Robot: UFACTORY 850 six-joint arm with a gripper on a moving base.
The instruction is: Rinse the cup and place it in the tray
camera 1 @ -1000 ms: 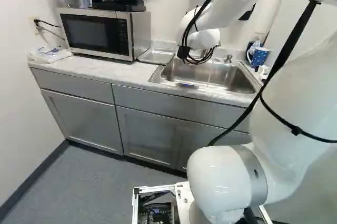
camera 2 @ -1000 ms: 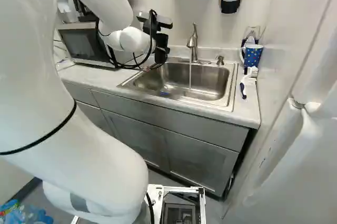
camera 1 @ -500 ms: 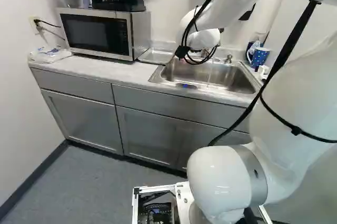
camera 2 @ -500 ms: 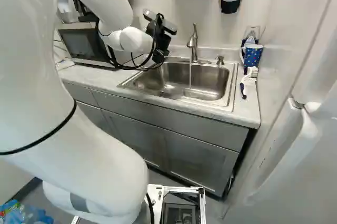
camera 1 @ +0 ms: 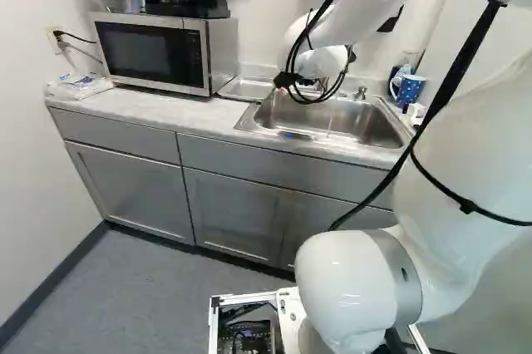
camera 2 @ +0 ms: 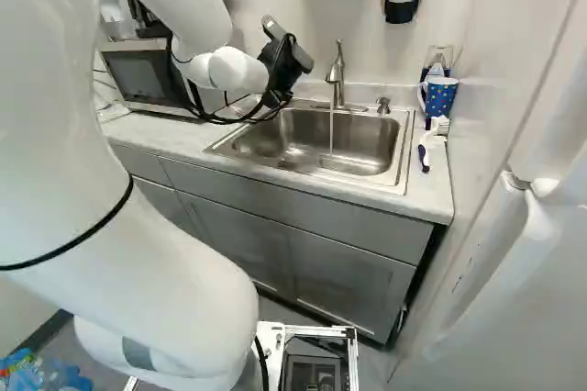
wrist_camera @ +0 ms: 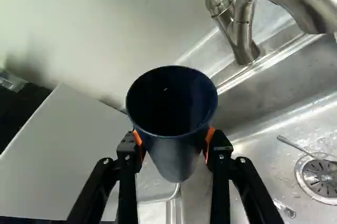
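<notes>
The black hand [camera 2: 286, 62] is gripping a smooth, tapering dark-blue cup [wrist_camera: 176, 155] between its orange pads [wrist_camera: 209, 140], holding it near the curved metal faucet [camera 2: 337, 81]. Water [camera 2: 331, 134] is streaming into the steel sink [camera 2: 404, 148]; a shallow metal tray [camera 1: 246, 90] is lying between it and the boxy microwave [camera 1: 151, 53].
</notes>
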